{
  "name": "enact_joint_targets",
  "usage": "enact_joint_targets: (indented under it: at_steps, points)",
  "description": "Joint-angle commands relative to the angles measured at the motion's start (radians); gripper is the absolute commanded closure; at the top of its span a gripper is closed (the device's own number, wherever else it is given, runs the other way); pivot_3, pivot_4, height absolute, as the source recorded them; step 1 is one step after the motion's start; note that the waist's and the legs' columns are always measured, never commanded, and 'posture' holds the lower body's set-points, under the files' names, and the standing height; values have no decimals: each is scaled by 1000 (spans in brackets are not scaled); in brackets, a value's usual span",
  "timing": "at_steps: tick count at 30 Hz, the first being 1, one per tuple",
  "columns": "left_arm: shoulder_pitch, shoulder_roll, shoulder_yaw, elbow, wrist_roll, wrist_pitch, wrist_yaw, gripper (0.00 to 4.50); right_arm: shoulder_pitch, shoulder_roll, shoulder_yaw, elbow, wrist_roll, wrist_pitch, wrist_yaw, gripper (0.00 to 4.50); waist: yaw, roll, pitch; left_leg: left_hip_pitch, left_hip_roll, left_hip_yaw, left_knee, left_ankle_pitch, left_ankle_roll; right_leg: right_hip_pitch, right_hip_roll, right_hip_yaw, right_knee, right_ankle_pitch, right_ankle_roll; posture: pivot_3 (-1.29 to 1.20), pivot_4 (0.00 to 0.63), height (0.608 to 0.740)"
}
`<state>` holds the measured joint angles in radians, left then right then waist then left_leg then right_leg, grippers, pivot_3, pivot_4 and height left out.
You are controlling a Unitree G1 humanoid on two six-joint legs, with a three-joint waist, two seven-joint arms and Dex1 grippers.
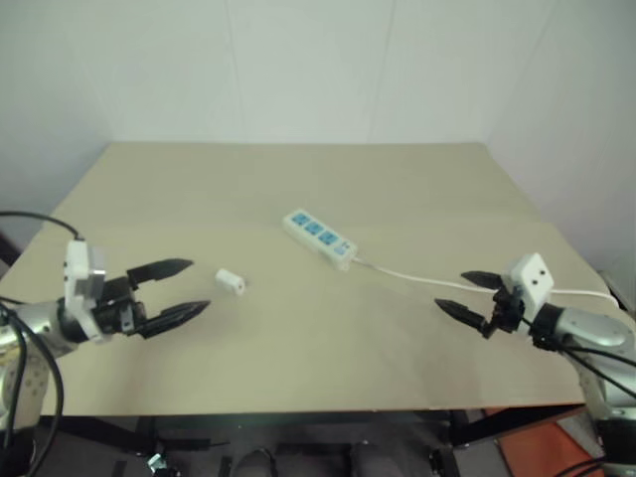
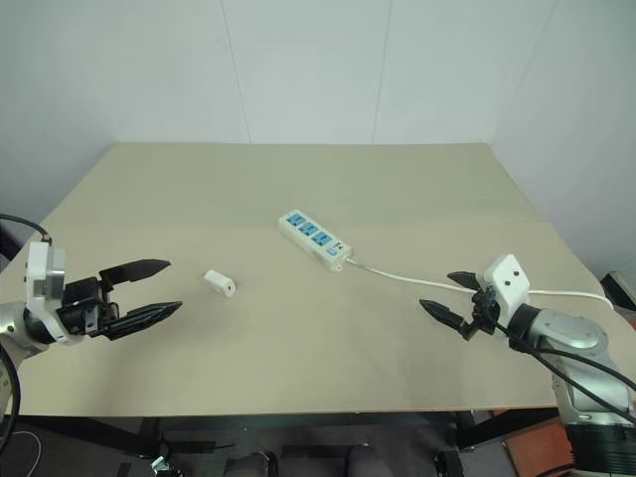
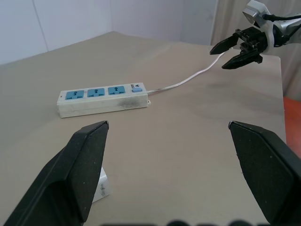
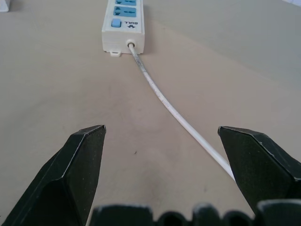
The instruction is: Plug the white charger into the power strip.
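The white charger (image 1: 231,281) lies on the tan table (image 1: 298,189), left of centre, a short way beyond the tips of my left gripper (image 1: 189,288). That gripper hovers over the table's left side, open and empty; the charger (image 3: 101,187) peeks out beside one of its fingers (image 3: 80,165). The power strip (image 1: 319,237) lies diagonally mid-table with three blue socket faces up. Its thin white cord (image 1: 417,277) runs off to the right. My right gripper (image 1: 467,294) hangs open and empty over the right side, pointing along the cord (image 4: 164,101) toward the strip (image 4: 123,23).
White walls stand behind the table. The table's front edge (image 1: 298,409) runs close below both grippers, and its right edge lies just past the right arm. Bare tabletop stretches between the charger and the strip.
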<state>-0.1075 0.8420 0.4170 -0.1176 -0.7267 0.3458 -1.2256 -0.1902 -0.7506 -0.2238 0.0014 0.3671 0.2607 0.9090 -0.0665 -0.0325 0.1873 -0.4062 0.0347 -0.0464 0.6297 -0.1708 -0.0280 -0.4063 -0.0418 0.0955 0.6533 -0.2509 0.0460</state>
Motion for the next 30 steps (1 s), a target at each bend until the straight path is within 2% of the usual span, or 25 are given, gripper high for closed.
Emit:
enact_joint_targets:
  at_steps: [1, 7, 13, 21, 30]
  points:
    - [1, 14, 37, -10, -3, -8, 5, 41, -13, -15, -43, -6, 20, -37, 15, 0, 0, 0, 0, 0, 0, 0, 0, 0, 0, 0, 0, 0, 0, 0, 0, 0, 150, 740]
    - [-13, 19, 25, 11, 15, -15, 4, 41, -26, -7, -40, -2, 23, -57, 24, 0, 0, 0, 0, 0, 0, 0, 0, 0, 0, 0, 0, 0, 0, 0, 0, 0, 150, 740]
    - [-32, 9, 9, 31, 38, -28, 12, 41, -201, 70, 86, 130, -48, -88, 13, 0, -8, 0, 0, 1, 0, 1, 0, 0, 0, 0, 0, 1, -1, 0, -1, 0, 150, 740]
    - [-77, 4, -29, 55, 79, -48, 21, 41, -548, 294, 245, 611, -208, -279, -28, 0, -6, 0, 0, -1, 1, 1, -2, 0, 0, -1, 1, 1, -3, 3, 2, 0, 150, 740]
    - [-44, -10, -35, 20, 89, -62, 41, 41, -763, 455, 239, 1005, -259, -426, -84, 0, -4, 1, 1, -6, 0, 1, -4, 0, 0, -5, 0, 0, -6, 7, -5, 0, 150, 740]
